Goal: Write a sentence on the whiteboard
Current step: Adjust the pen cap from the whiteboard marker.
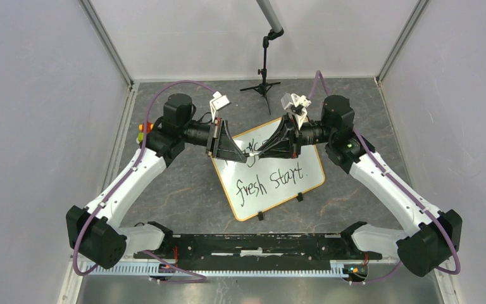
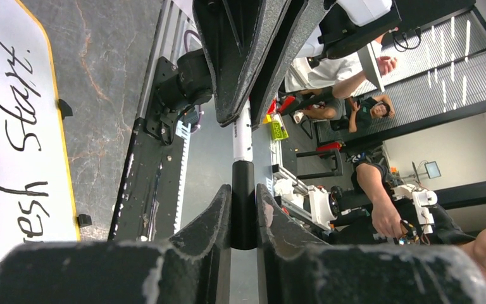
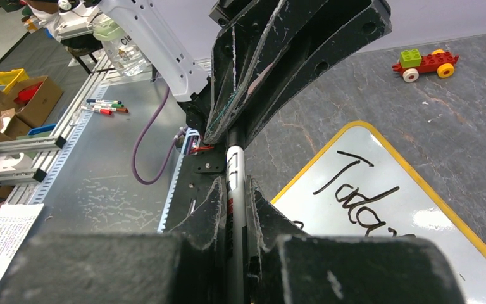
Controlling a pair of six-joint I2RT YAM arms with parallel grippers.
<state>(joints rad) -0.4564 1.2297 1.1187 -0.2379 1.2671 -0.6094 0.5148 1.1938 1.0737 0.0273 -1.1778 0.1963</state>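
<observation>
Above whiteboard [image 1: 291,190]: clamping marker [image 3: 235,161] tight in right gripper [image 3: 235,183], pinching black cap [image 2: 242,215] with narrowed left gripper [image 2: 242,188], hiding top line of sentence [image 1: 271,179]. Behind whiteboard, tripod [image 1: 264,85]; to its left, Lego car [image 3: 425,62].

Pretty obviously a robotics lab I'm in: white-panelled test cell [image 1: 31,95], aluminium rail [image 3: 60,142], and people [image 2: 380,190] at other robot rigs [image 2: 319,202] behind.

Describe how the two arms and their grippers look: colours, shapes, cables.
The left arm and right arm have white links with bulky black joint housings; a purple cable runs along each. The left gripper and right gripper are matte black, each with two scuffed, wedge-shaped fingers. A white camera mount sits on each wrist.
</observation>
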